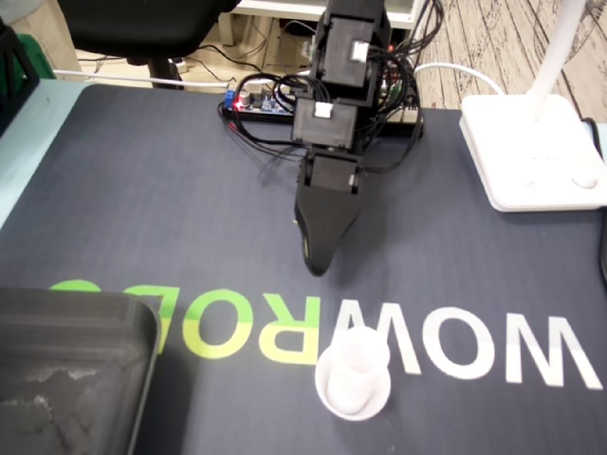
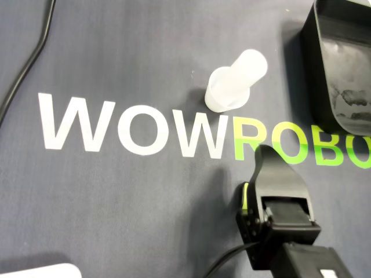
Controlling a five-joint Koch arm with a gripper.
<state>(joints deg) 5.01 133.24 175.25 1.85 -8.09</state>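
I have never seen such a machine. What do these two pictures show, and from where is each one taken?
This is a small black robot arm. Its pincer points down at the dark mat and holds nothing; whether it is open is hard to tell. One picture is taken from the front, facing the arm; the other looks straight down. Near the arm are a white plastic piece, a black tray and a white lamp base.

Boxy black arm (image 1: 337,57); white motor labels (image 1: 324,111); tangled black cables (image 1: 258,133); tapered black pincer (image 1: 318,258).
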